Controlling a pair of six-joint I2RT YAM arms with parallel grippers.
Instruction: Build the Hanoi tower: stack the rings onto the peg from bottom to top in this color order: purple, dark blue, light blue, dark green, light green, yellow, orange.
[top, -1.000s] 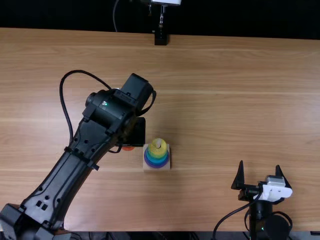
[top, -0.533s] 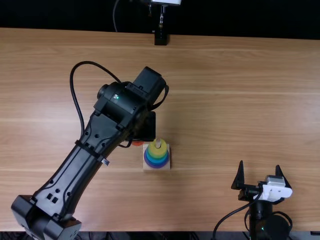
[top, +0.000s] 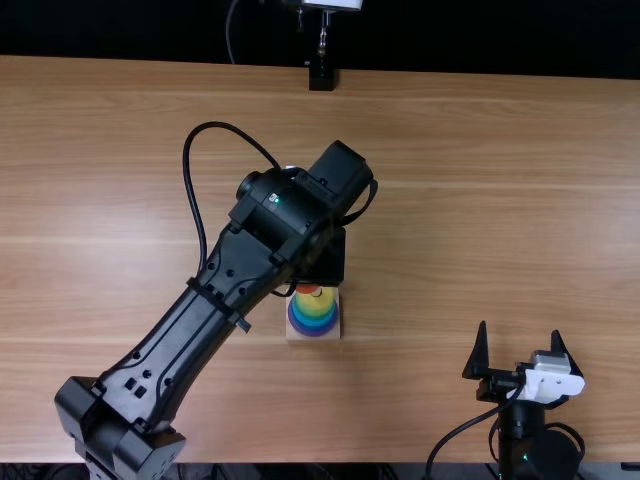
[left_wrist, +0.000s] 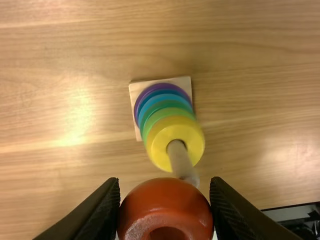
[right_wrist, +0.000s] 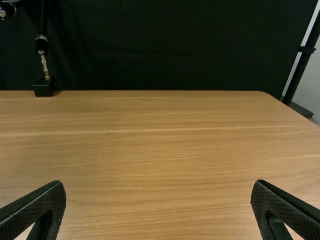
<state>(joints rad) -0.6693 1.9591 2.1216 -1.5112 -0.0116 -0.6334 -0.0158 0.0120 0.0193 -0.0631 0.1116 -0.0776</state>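
Left gripper (left_wrist: 165, 182): closed around orange ring (left_wrist: 166, 202).
Peg (left_wrist: 179, 159): yellow ring (left_wrist: 160, 144) uppermost, wooden base (left_wrist: 184, 82) beneath.
Placing: centre hole above tip; keep level; lower straight; release once seated on yellow.

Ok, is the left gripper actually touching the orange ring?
Touching. The left wrist view shows the orange ring clasped by the left gripper, one finger against each side of it.
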